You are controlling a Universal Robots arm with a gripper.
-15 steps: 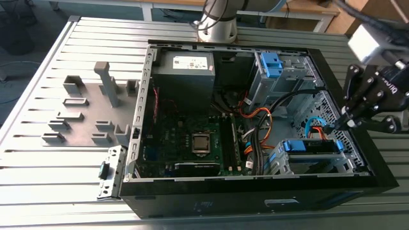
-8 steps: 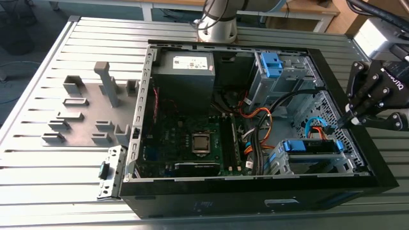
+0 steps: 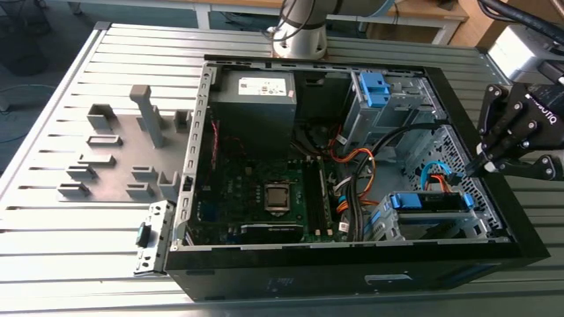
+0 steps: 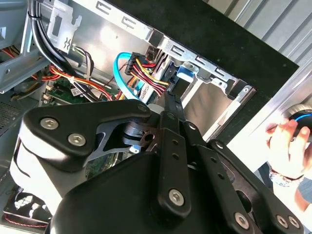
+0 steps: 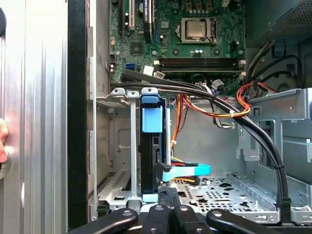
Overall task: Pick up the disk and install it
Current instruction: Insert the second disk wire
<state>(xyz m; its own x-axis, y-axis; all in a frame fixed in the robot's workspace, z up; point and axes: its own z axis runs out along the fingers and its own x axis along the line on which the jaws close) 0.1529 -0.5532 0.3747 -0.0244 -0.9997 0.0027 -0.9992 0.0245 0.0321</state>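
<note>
Disk [image 3: 427, 201] sits in the metal drive bay [image 3: 397, 224] at the lower right corner of the open computer case [image 3: 352, 271], lower right of the exterior view; blue frame up, label side not legible. In the first wrist view the disk [image 5: 150, 119] is seen edge-on, upright between the bay's rails, with a flat blue data cable [image 5: 187, 170] plugged in at its near end beside red-yellow power leads [image 5: 204, 109]. Gripper [image 3: 483, 166] hangs over the case's right rim, right-centre of the exterior view, tips pointing down into the case just beside the disk's bay. Jaws drawn together, tips meeting; nothing seen between them in either wrist view [image 5: 168, 197] [image 4: 170, 100]. Whether the tips touch the cable plug: cannot tell. Further out: motherboard [image 3: 264, 185] centre of case, grey power supply box [image 3: 255, 99] at upper centre, a bare blue clip [image 3: 374, 89] in the upper right bay. Case lies on a slatted metal table [image 3: 70, 231]; grey fixture blocks [image 3: 115, 158] at the left. A person's hand [image 4: 287, 141] shows outside the case wall.
</note>
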